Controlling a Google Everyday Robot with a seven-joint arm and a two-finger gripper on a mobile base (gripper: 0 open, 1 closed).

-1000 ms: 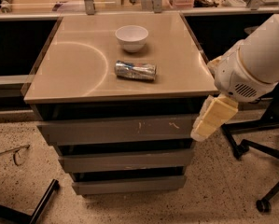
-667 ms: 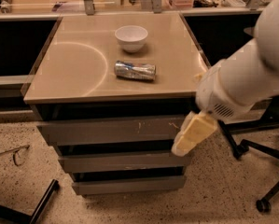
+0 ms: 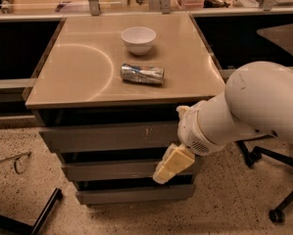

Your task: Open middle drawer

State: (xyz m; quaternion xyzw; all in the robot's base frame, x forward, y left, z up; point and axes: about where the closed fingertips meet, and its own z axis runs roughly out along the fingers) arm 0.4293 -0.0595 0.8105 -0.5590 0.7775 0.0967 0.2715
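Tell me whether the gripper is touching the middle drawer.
Cannot tell. The camera view shows the gripper overlapping the right end of the middle drawer, but neither contact nor a gap shows plainly.

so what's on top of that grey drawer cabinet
A white round bowl and, nearer the front, a crushed silver can lying on its side. Nothing covers the tan top; the gripper sits lower, hiding the right end of the plain grey middle drawer.

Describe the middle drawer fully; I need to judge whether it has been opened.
The middle drawer shows a wide, low, plain grey front, flat and handleless, between the taller scratched front above and the bottom front below. It looks shut; no interior shows. The gripper overlaps its right end; contact cannot be told.
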